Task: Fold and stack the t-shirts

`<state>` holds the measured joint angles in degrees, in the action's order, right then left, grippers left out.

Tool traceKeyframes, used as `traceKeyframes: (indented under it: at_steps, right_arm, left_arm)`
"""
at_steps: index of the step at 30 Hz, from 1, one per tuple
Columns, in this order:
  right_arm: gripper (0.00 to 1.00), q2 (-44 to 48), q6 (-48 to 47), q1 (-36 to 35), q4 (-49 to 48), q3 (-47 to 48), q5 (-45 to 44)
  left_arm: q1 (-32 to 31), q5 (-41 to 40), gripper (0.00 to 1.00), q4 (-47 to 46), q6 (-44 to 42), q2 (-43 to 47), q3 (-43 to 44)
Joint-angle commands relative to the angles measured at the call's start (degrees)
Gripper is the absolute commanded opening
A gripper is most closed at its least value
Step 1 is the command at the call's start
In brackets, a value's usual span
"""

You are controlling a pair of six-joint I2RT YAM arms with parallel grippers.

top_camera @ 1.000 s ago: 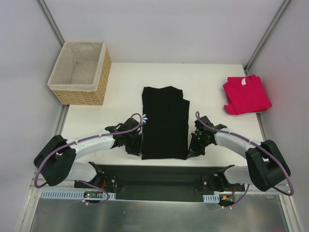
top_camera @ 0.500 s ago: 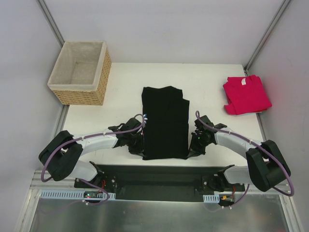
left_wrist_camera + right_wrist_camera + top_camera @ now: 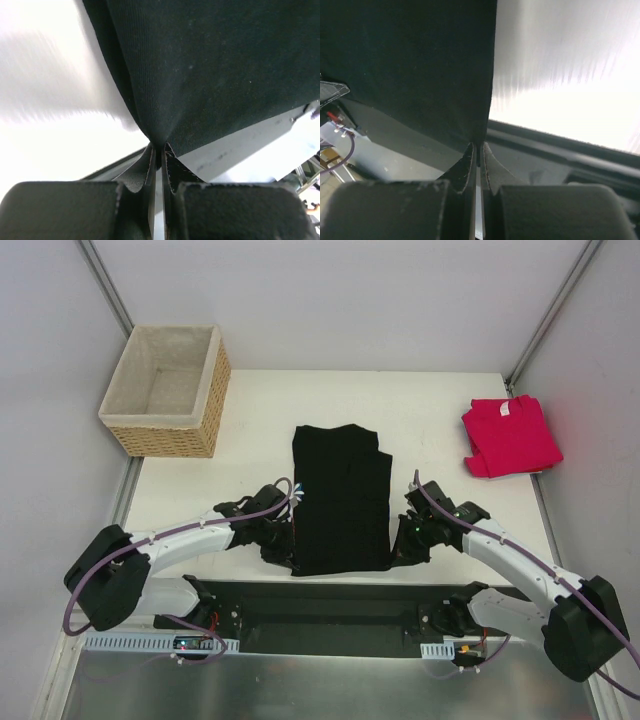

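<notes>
The black t-shirt (image 3: 340,497) lies as a long folded strip in the middle of the table, a bit of its blue daisy print (image 3: 298,489) showing at its left edge. My left gripper (image 3: 291,558) is shut on its near left corner, and the black cloth (image 3: 210,75) rises straight out of the pinched jaws. My right gripper (image 3: 393,558) is shut on the near right corner, where the same cloth (image 3: 410,70) runs away from the jaws. The pinkish-red t-shirt (image 3: 509,436) lies folded at the table's far right edge.
A wicker basket (image 3: 168,390) with pale lining stands at the table's far left corner. The white table (image 3: 440,410) ends close behind both grippers at a dark rail (image 3: 330,600). Grey walls close in on both sides.
My left gripper has shut on the black shirt's near left corner. Both wrists have lifted a little and the near hem has drawn slightly toward the table edge.
</notes>
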<state>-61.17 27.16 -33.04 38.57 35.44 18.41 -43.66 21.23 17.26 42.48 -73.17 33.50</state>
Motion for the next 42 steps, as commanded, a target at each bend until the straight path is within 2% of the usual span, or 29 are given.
traceKeyframes:
  at_steps: [1, 6, 13, 21, 25, 29, 34, 42]
  right_arm:
    - [0.01, 5.8, 3.8, -1.8, 7.6, -1.0, -1.4]
    - [0.01, 10.1, 6.9, -3.4, 10.5, -0.8, -2.5]
    - [0.01, 17.3, 12.5, -7.6, 13.5, -2.9, -5.2]
    - [0.01, 23.1, 19.5, -17.3, 18.2, -0.9, -12.3]
    - [0.01, 22.2, 20.9, -23.2, 24.0, 6.2, -18.1]
    - [0.01, 20.8, 20.8, -25.8, 28.5, 15.6, -26.5]
    - [0.01, 19.0, 19.6, -26.0, 30.3, 18.9, -28.2]
    - [0.01, 14.7, 15.9, -25.2, 29.9, 21.2, -31.6]
  left_arm:
    - [-0.8, 1.4, 0.0, 7.5, -0.8, 4.7, 1.1]
    - [-1.6, 2.6, 0.0, 9.5, 0.1, 8.3, 0.4]
    - [-5.4, 0.0, 0.0, 13.9, 2.9, 14.3, 0.0]
    - [-11.8, -4.6, 0.0, 16.2, 8.5, 20.0, -0.5]
    - [-15.0, -10.0, 0.0, 20.3, 8.8, 20.3, 5.2]
    - [-15.8, -14.5, 0.0, 24.8, 7.5, 20.4, 11.6]
    - [-15.8, -17.8, 0.0, 28.4, 6.0, 20.3, 16.9]
    - [-15.8, -19.8, 0.0, 28.8, 3.9, 16.2, 19.8]
